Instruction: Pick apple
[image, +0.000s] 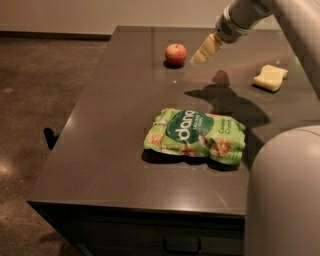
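Camera view, nearest first: the pale grey bulk of my own arm (285, 195) fills the lower right corner and hides that corner of the table (110, 150). The table's front is dark, with what looks like a drawer pull low down. Its top is a smooth, dark grey-brown slab, glossy enough to carry soft reflections and the broad shadow (225, 105) of my arm. To the left lies a mottled brown floor (45, 80), like polished concrete. A small dark thing sticks out by the table's left side (I cannot make out what it is).

Nearest on the tabletop is the green snack bag (197, 136), lying flat and a little crumpled, roughly in the middle. It reads "dang" in white letters on a dark green round patch; the smaller print beside it is too fine to read.

Farther back on the right sits a pale yellow sponge-like block (270, 77), well apart from the bag.

Farther still, close to the table's far edge and left of its middle, is the apple (175, 54) — small, red with yellowish patches, resting on the surface. My gripper (199, 57) hovers just to its right, tilted down toward the tabletop, near the apple but not touching it. It holds nothing — whether it is open or closed I cannot tell.

Beyond the table runs a pale wall (75, 15).
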